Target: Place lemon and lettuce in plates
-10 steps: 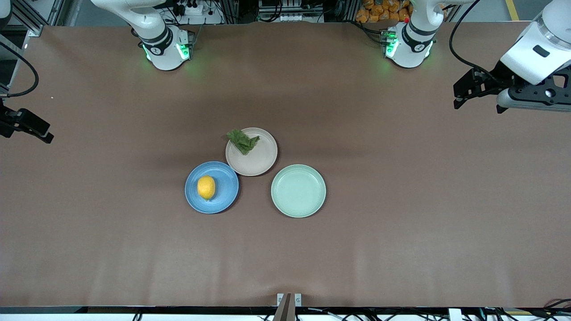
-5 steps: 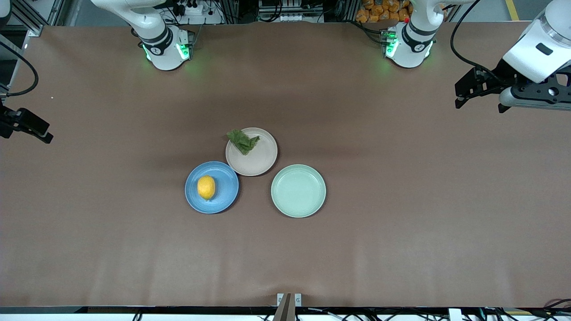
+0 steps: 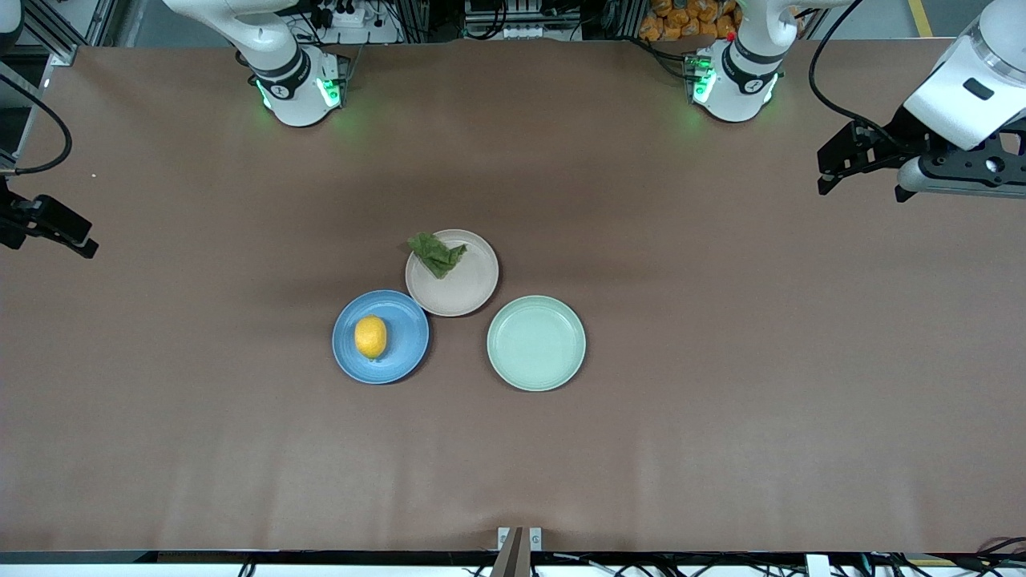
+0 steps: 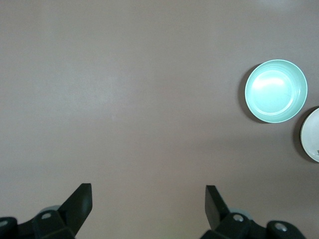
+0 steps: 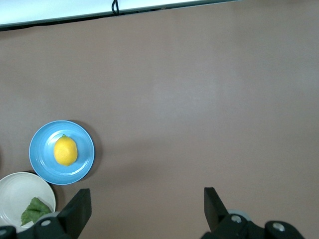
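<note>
Front view: lemon lying in blue plate; lettuce in touching beige-pink plate, overhanging its rim. Beside these, mint-green plate. Left gripper and right gripper over opposite table ends, fingers apart, holding nothing.
</note>
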Controlling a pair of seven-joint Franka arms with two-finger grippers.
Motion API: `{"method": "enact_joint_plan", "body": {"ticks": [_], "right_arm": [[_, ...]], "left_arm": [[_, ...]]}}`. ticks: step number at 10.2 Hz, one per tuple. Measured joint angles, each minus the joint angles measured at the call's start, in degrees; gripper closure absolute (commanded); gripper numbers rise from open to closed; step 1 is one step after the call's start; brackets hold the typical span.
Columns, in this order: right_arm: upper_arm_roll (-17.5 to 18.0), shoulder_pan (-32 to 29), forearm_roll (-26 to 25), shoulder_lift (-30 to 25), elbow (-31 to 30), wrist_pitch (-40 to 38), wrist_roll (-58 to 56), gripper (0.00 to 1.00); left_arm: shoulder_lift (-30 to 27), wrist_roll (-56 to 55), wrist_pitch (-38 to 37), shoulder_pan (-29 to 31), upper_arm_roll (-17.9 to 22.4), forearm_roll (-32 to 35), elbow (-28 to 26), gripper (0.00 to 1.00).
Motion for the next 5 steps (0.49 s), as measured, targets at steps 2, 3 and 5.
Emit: {"method": "enact_joint_plan", "body": {"ticks": [2, 3, 5], "right_arm": [[0.0, 0.0, 0.0, 0.1, 0.0, -0.6, 0.0, 0.00], [0.1, 0.0, 0.0, 0.1, 0.0, -1.5, 0.0, 0.00], [0.2, 0.1, 0.0, 0.1, 0.0, -2.1, 0.0, 0.00]], "left_arm": [[0.0, 0.0, 0.0, 0.0, 0.1, 0.0, 0.0, 0.00], [0.0, 0.0, 0.0, 0.0, 0.1, 0.0, 0.0, 0.00], [0.0, 0.0, 0.0, 0.0, 0.1, 0.0, 0.0, 0.00]]}}
